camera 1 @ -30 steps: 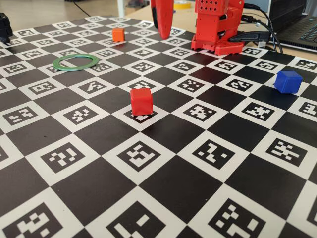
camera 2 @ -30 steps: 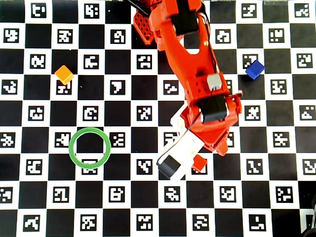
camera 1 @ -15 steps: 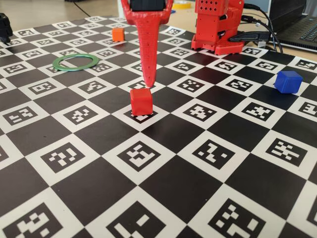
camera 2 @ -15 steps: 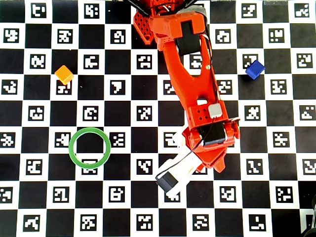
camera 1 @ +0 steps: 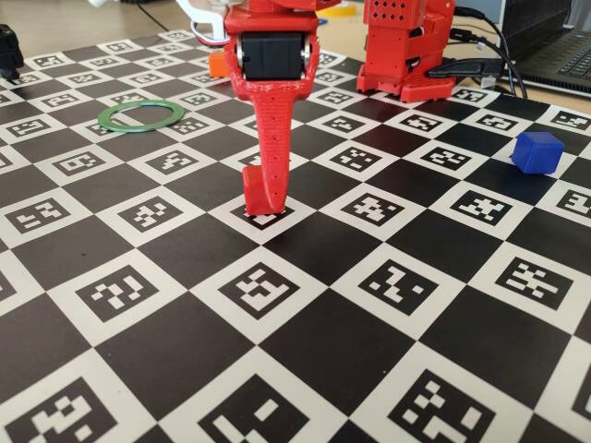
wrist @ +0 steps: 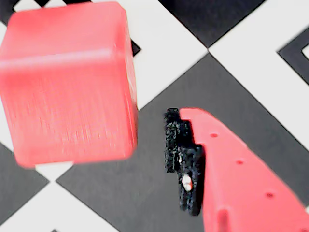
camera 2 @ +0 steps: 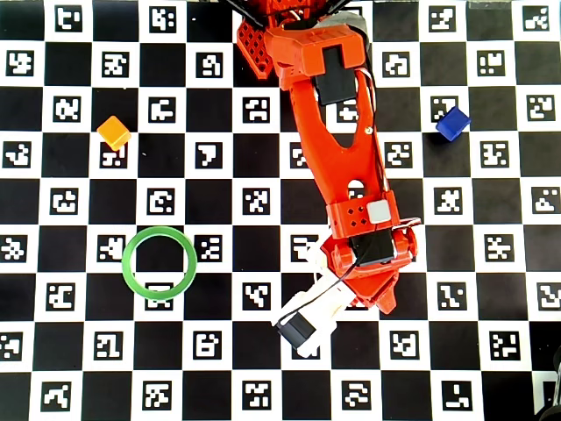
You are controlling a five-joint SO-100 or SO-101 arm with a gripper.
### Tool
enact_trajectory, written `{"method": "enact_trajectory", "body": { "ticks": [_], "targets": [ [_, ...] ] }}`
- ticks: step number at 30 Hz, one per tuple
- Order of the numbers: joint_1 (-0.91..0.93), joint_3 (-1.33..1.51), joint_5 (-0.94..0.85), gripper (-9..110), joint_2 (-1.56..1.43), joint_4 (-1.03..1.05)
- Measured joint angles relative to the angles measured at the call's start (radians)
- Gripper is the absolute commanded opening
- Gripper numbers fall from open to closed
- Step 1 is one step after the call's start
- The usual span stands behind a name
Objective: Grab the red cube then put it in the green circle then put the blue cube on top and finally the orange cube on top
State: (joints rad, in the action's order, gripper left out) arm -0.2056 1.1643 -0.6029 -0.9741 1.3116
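The red cube (camera 1: 251,190) sits on a white square in the middle of the board. My gripper (camera 1: 268,196) has come down over it, and one red finger stands against the cube's front right. In the wrist view the red cube (wrist: 67,82) fills the upper left. A black-padded fingertip (wrist: 181,145) is just to its right with a small gap; the other finger is out of frame. The gripper looks open. In the overhead view the arm hides the red cube. The green circle (camera 2: 159,262) lies empty at the left. The blue cube (camera 2: 452,124) and the orange cube (camera 2: 114,132) lie far apart.
The red arm base (camera 1: 406,51) stands at the back of the checkered marker board (camera 1: 305,351). A laptop (camera 1: 563,55) and cables lie behind at the right. A black object (camera 1: 7,46) sits at the far left edge. The white wrist camera (camera 2: 311,316) sticks out beside the gripper.
The gripper has dropped from high at the back down over the red cube and moved toward the board's front. The cubes and the ring have not moved.
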Motion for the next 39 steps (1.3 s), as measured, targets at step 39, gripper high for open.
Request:
{"method": "enact_trajectory", "body": {
  "ticks": [39],
  "targets": [
    [0.017, -0.002, -0.009, 21, 0.054, -0.06]
  ]
}}
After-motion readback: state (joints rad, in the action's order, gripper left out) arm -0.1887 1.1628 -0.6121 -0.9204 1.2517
